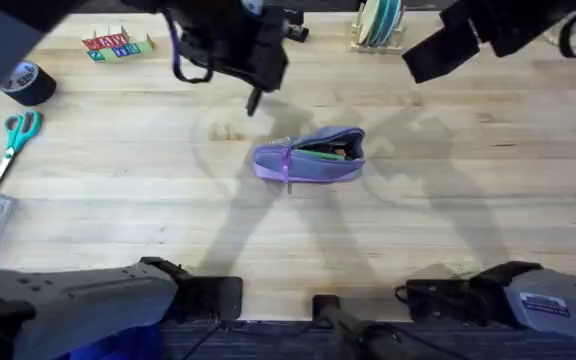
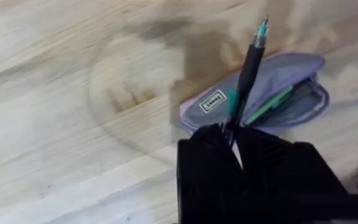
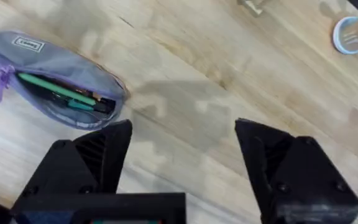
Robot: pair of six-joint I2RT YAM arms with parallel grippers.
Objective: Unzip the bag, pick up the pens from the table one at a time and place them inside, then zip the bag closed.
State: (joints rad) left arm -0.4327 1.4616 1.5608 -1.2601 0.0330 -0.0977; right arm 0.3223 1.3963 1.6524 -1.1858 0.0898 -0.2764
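- The left gripper [image 2: 234,140] hangs above the table [image 1: 118,220], a little behind and to the left of the bag [image 1: 310,157]. Its two black fingers are pinched tight on a black pen [image 2: 249,71].
- The pen sticks out past the fingertips with its teal tip [image 2: 262,28] leading, and from the left wrist camera it crosses the bag's grey side, left of the open mouth. My guess is that it is held this way so it can slide in lengthwise.
- The bag lies on its side near the middle of the table, its long side running left to right. It seems placed there so that either arm can reach it.
- Its zipper is undone and the mouth gapes wide. A green pen [image 3: 55,88] already rests inside, along the bag's length.
- The bag is lavender with a grey side panel bearing a small sewn label [image 3: 28,43]. A purple zipper pull [image 3: 4,79] hangs at one end.
- The right gripper [image 3: 182,158] is raised off to the right of the bag, well apart from it. Its jaws are spread wide and hold nothing. It looks parked out of the way, perhaps ready to steady the bag or work the zipper.
- Teal-handled scissors [image 1: 13,137] and a roll of black tape [image 1: 26,83] lie far off at the table's left edge, untouched.
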